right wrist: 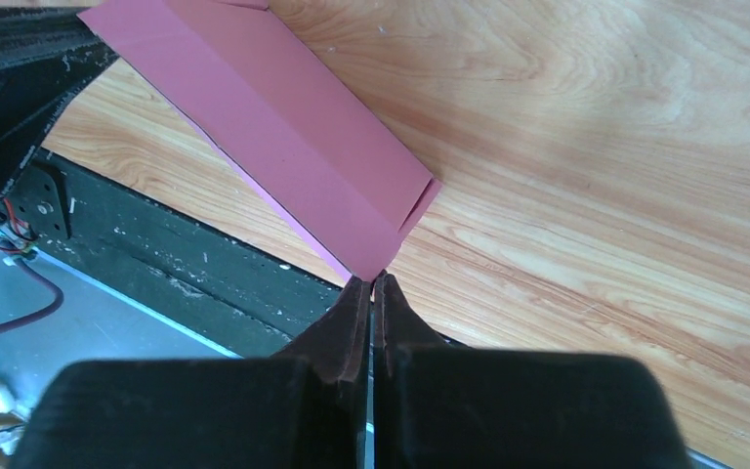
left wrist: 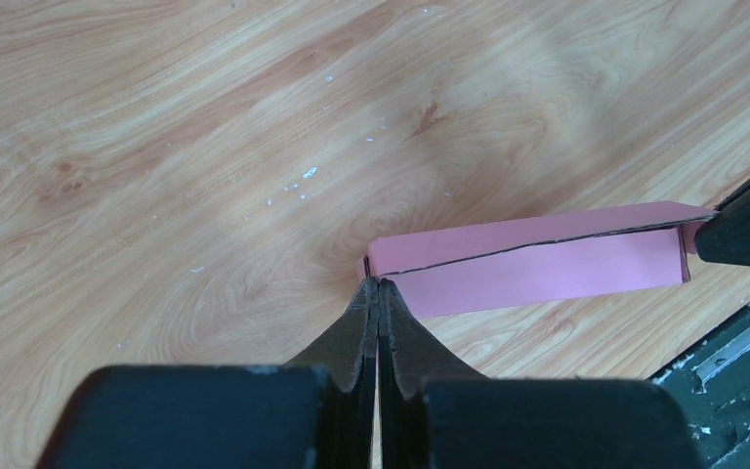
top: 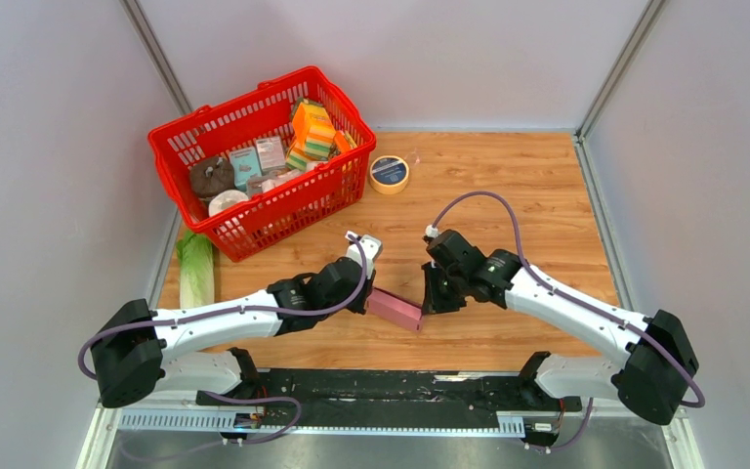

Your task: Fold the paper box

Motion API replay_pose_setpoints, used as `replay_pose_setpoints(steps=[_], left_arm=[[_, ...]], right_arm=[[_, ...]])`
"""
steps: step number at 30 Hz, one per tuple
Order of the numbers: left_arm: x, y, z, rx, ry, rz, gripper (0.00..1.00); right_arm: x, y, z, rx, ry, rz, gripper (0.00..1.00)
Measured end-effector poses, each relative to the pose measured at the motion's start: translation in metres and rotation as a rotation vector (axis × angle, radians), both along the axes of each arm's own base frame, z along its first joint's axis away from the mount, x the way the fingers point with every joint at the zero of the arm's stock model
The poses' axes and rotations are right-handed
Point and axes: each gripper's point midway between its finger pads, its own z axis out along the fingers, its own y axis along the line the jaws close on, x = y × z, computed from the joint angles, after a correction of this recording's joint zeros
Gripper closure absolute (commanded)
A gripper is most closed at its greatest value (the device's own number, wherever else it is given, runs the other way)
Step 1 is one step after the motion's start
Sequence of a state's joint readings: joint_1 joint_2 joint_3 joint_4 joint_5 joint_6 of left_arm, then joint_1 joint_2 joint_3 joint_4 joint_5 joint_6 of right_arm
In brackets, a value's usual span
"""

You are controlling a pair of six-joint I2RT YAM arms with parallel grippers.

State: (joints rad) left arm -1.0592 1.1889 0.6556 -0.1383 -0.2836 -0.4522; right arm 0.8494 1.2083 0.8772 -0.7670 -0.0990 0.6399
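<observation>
The paper box (top: pixel 394 309) is a slim pink folded card box between my two grippers, near the table's front edge. My left gripper (top: pixel 366 293) is shut, its tips pinching the box's left end; in the left wrist view the gripper (left wrist: pixel 378 283) meets the end of the box (left wrist: pixel 547 259). My right gripper (top: pixel 428 303) is shut on the box's right end. In the right wrist view that gripper (right wrist: pixel 372 278) grips the near corner of the box (right wrist: pixel 273 127). The box seems held slightly off the wood.
A red basket (top: pixel 283 210) with striped packs and small cartons stands at the back left. A tape roll (top: pixel 389 173) lies right of it. A green vegetable (top: pixel 195 269) lies at the left edge. The black base rail (top: pixel 391 386) runs along the front.
</observation>
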Motion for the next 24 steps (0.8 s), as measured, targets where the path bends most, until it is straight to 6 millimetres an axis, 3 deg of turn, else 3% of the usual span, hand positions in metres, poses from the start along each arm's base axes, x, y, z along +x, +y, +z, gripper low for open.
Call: replay_pose_setpoints(steps=[24], left_arm=[[-0.0067,-0.0052,0.0014,-0.001,-0.018,-0.005,1.00]], right_arm=[[0.0098,-0.0053,0.0023,0.189,0.122,-0.293,1.00]])
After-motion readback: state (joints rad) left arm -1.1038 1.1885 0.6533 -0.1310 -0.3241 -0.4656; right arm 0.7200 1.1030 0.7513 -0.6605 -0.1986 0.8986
